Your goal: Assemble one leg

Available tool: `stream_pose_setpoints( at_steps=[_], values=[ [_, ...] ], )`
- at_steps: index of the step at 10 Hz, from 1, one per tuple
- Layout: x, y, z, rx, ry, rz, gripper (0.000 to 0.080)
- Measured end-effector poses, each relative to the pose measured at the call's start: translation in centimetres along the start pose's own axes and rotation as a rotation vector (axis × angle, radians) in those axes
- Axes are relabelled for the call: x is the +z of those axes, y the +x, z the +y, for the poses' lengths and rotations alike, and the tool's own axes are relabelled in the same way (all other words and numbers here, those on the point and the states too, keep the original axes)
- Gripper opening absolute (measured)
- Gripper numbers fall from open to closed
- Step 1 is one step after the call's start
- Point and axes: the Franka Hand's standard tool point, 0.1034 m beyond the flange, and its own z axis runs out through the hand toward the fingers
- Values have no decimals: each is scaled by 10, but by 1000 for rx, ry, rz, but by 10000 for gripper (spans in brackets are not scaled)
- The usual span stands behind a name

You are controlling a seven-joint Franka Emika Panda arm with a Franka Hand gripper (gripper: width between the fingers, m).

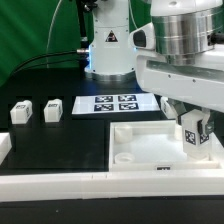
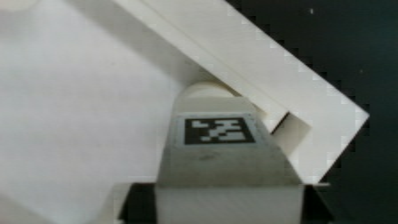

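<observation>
My gripper (image 1: pixel 192 124) is shut on a leg (image 1: pixel 194 136), a small white block with a black-and-white marker on its face. It holds the leg upright at the large white tray (image 1: pixel 130 134), by the corner on the exterior view's right. In the wrist view the leg (image 2: pixel 221 135) stands between my dark fingers (image 2: pixel 146 200), and its far end meets the tray wall (image 2: pixel 249 70) at a corner. I cannot tell whether it sits in a socket. Two more legs (image 1: pixel 20 112) (image 1: pixel 52 110) lie on the black table at the exterior view's left.
The marker board (image 1: pixel 113 103) lies behind the tray, in front of the robot base (image 1: pixel 108 50). A white part (image 1: pixel 4 146) shows at the left edge. A long white rail (image 1: pixel 90 185) runs along the front.
</observation>
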Motion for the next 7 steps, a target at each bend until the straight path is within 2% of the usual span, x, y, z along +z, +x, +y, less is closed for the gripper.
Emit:
stream_pose_setpoints(
  at_steps=[2, 4, 6, 7],
  values=[
    [0, 0, 0, 196, 0, 1, 291],
    [1, 0, 0, 172, 0, -1, 301],
    [2, -2, 0, 137, 0, -3, 607],
    [3, -4, 0, 51, -4, -3, 636]
  ],
)
